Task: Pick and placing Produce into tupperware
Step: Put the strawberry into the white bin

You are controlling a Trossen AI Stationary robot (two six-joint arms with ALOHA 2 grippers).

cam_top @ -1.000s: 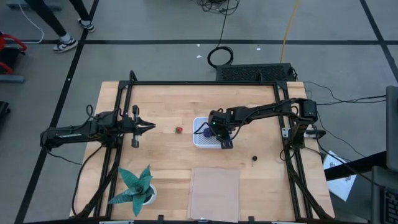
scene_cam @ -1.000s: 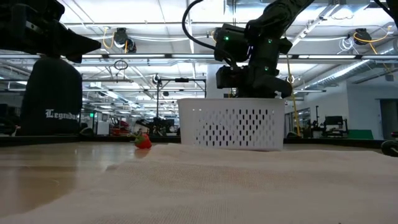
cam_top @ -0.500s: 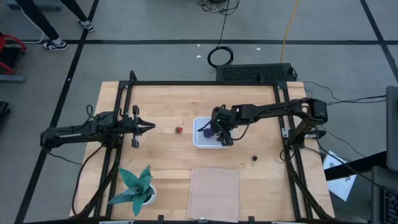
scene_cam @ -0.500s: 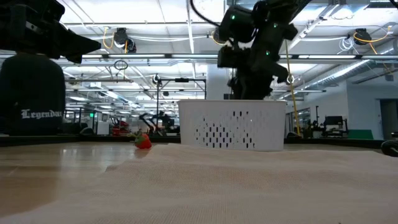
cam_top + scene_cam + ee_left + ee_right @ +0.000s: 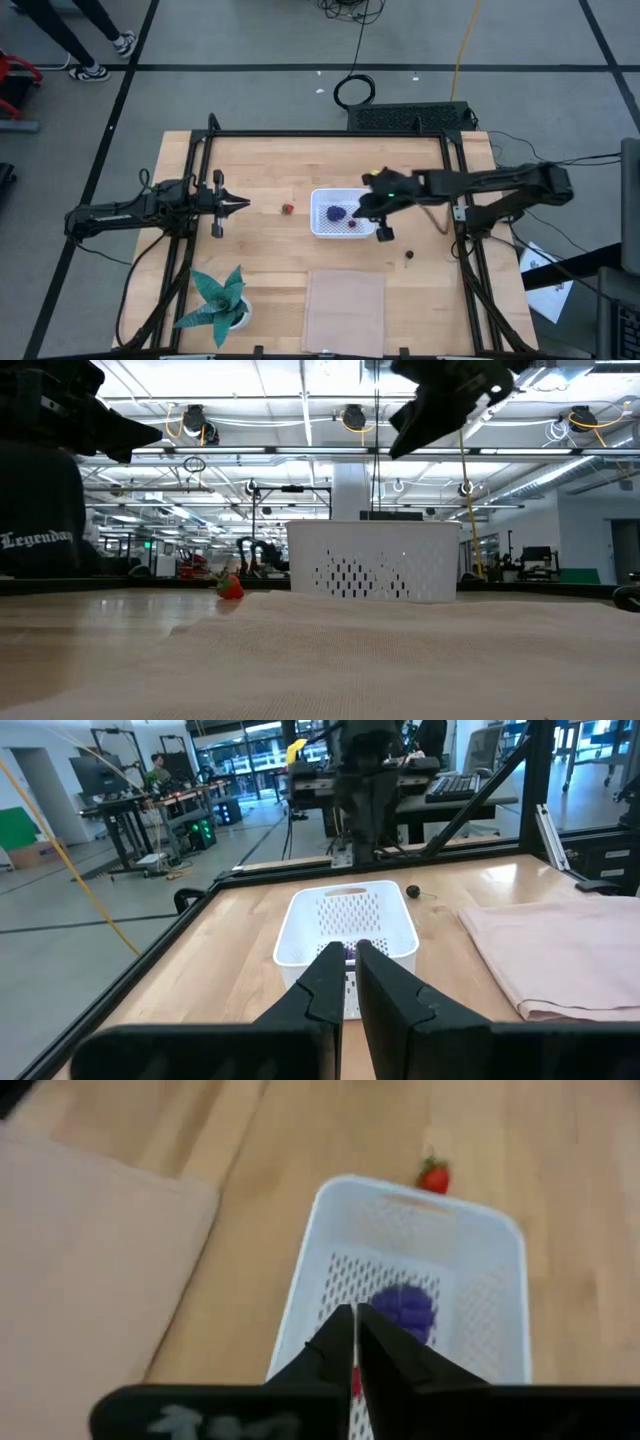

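Well to the left of the white tupperware point(image 5: 336, 213), the left gripper point(image 5: 243, 205) hangs over the wooden table point(image 5: 260, 260), its two dark fingers pressed together and holding nothing, its tip aimed toward the container. Also left of the tupperware, and nearer the table's front edge, stands a teal spiky potted plant point(image 5: 217, 299). In the low view, a dark garment at the left edge carries pale lettering that reads "Legenday" or close to it point(image 5: 36, 540); the last letters cannot be made out with certainty.

Between the left gripper and the tupperware, a small red piece point(image 5: 287, 209) lies alone on the wood, apart from the container's wall.

Inside the tupperware rest the purple lump point(image 5: 337, 212) and, beside it toward the right wall, a tiny reddish ball point(image 5: 352, 224). In front of the tupperware lies a flat pinkish rectangle point(image 5: 344, 309).

Above the tupperware's right rim hovers the right gripper point(image 5: 380, 226), its fingers drawn tight together with nothing between them; the low view shows it raised clear of the container.

To the right of the tupperware and a little toward the front, a dark ball point(image 5: 409, 255) sits on the bare table, well apart from the container.
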